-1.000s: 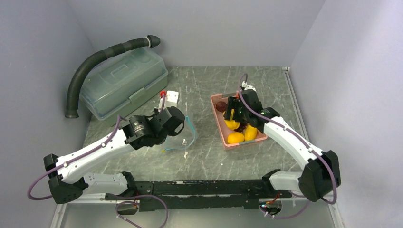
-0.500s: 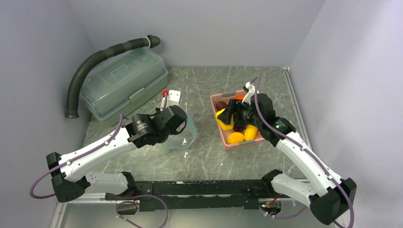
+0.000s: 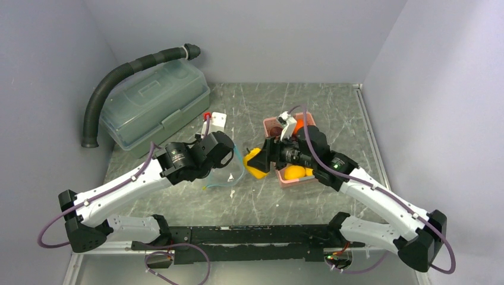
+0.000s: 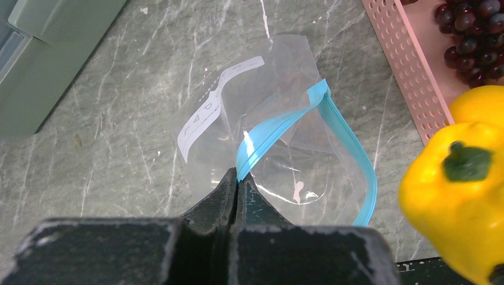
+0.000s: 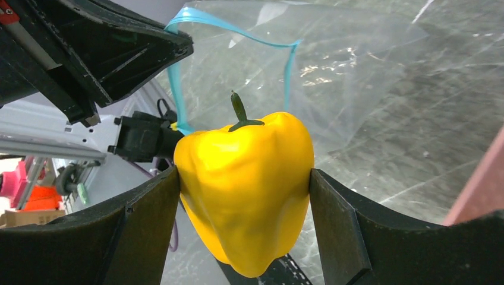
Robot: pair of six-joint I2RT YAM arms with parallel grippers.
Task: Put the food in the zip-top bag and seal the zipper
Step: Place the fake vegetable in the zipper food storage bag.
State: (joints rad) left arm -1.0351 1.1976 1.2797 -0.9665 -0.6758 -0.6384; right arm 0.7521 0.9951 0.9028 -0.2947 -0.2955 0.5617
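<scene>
**Pepper's right at the bag mouth**

Your left arm stretches forward over the table (image 4: 119, 119). The left claw (image 4: 238, 183) is pinched tight on the teal zipper (image 4: 279, 127), so the clear zip-top bag (image 4: 261, 83) gapes open. Your right arm reaches across to the left, and the right claw (image 5: 243, 173) is sideways, clamped wide around a yellow pepper (image 5: 246, 196) between the bag and the pink basket (image 4: 410, 71). In the basket are grapes (image 4: 469, 35), an orange (image 3: 299, 124) and another yellow fruit (image 3: 294, 173).

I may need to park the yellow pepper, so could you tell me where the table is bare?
Bare: the far strip between the lidded box and the pink basket, and the near strip between the bag and the arm bases. Crowded: between bag and basket, around the left claw and right claw.
</scene>
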